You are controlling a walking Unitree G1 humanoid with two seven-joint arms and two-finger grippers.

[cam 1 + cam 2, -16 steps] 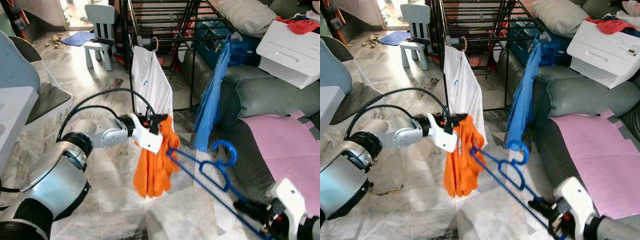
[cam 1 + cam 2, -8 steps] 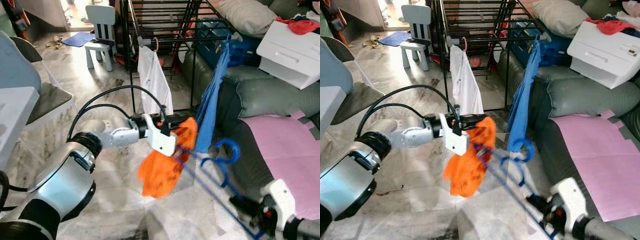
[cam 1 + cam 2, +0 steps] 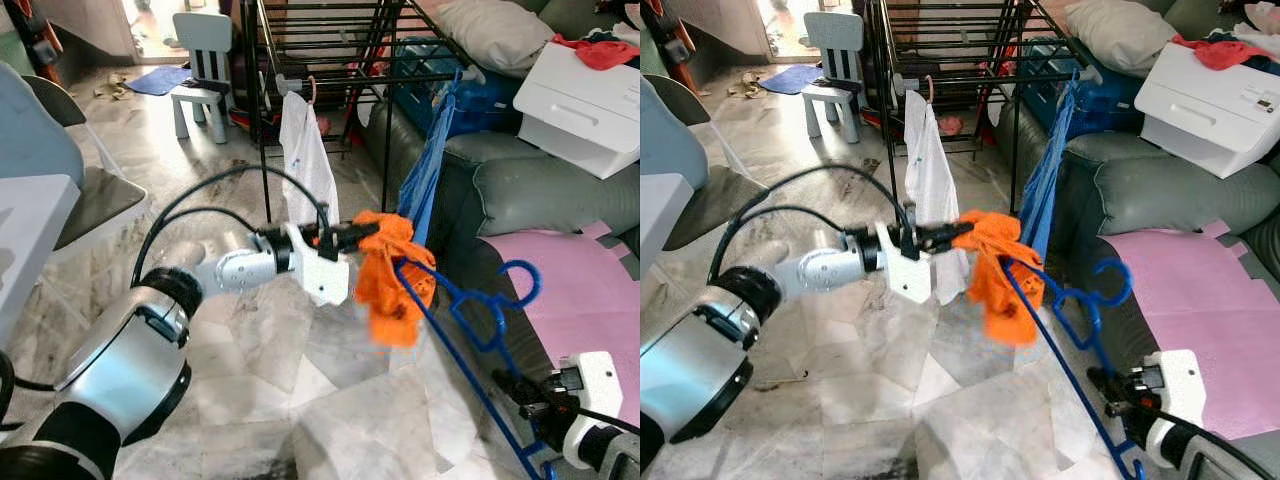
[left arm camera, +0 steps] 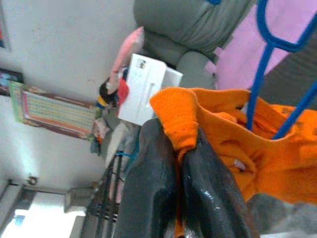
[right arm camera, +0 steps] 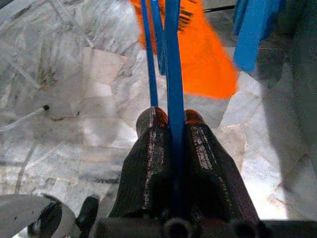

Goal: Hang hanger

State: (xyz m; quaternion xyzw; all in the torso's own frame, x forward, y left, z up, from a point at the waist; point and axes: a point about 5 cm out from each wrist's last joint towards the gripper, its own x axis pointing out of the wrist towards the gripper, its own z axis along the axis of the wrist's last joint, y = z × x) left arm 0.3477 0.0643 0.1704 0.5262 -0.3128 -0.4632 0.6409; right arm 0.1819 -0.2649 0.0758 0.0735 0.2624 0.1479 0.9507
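Left end effector [image 3: 366,229] is reaching out over the marble floor [image 3: 250,330], its two black fingers [image 4: 158,188] clamped together on a fold of the orange cloth [image 3: 392,275]. Right end effector [image 5: 171,119], low at the robot's right, is gripping the blue hanger [image 3: 470,330] by one of its sloping shoulders, fingers closed tight on either side of it. That hanger is slanting up and leftward from this end effector, its far end tucked inside the cloth and its hook [image 3: 515,290] curling in the air beside the grey sofa [image 3: 520,190]. Behind the cloth, a black drying rack [image 3: 330,70] is carrying a white shirt [image 3: 305,150] and a blue garment [image 3: 430,170]. A white box [image 3: 580,95] is sitting on the sofa, and a pale child's chair [image 3: 200,60] is standing further back.
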